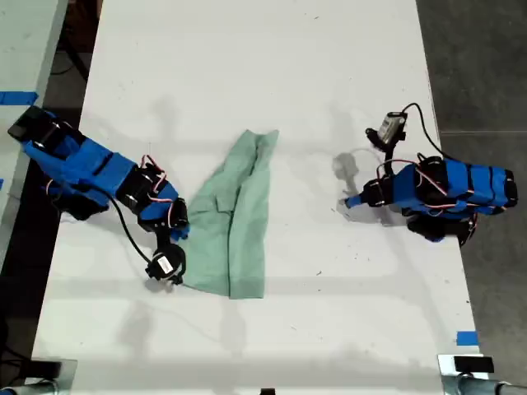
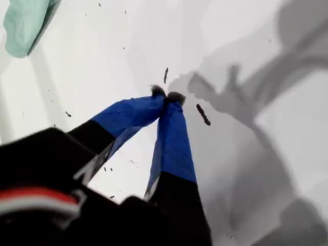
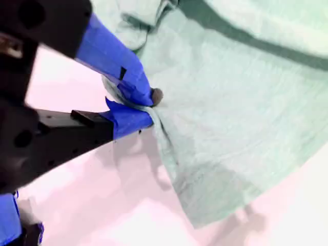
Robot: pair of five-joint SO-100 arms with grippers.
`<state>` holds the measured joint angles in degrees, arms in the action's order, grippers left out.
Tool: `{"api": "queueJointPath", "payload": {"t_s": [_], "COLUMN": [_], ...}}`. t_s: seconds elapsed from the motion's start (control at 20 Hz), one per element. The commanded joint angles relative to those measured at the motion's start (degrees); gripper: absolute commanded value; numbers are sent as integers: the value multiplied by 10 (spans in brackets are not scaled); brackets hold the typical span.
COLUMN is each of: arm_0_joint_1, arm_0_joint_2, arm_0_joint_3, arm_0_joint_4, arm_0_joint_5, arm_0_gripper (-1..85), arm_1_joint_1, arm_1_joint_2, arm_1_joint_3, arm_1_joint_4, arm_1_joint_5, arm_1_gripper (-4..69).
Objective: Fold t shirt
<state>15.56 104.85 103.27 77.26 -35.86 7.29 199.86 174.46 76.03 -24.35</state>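
The pale mint-green t shirt [image 1: 239, 222] lies rumpled and elongated in the middle of the white table [image 1: 263, 74]. At the edge of the t shirt [image 3: 241, 102] toward the exterior view's left, my second gripper [image 3: 151, 107] is shut on a pinch of cloth. That gripper [image 1: 181, 237] belongs to the arm on the exterior view's left. My first gripper [image 2: 166, 95] is shut with nothing in it, tips down near the bare table, on the exterior view's right [image 1: 352, 202]. It is well apart from the t shirt [image 2: 25, 25].
Blue tape marks sit at the exterior view's left edge [image 1: 18, 97] and lower right [image 1: 467, 337]. Dark floor [image 1: 486, 74] runs past the table on the exterior view's right. Small dark specks [image 2: 203, 114] dot the table near my first gripper.
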Motion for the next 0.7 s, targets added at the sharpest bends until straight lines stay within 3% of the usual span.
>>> {"api": "queueJointPath", "payload": {"t_s": [0.0,0.35,0.4,0.45,0.65], "arm_0_joint_1": [-51,-85,-82,-77,-63], "arm_0_joint_2": [-30,-302,-334,-354,-364], "arm_0_joint_3": [-110,-425,-446,-455,-455], "arm_0_joint_4": [3,-13,-31,-47,-47], "arm_0_joint_5": [81,226,243,254,258], "arm_0_gripper": [-2,2,106,156,180], "arm_1_joint_1": [3,1,1,0,0], "arm_1_joint_2": [7,7,7,7,7], "arm_1_joint_3": [37,37,37,37,37], "arm_1_joint_4": [3,3,3,3,3], "arm_1_joint_5": [-7,-9,-9,-9,-9], "arm_1_gripper": [8,8,8,8,8]}}
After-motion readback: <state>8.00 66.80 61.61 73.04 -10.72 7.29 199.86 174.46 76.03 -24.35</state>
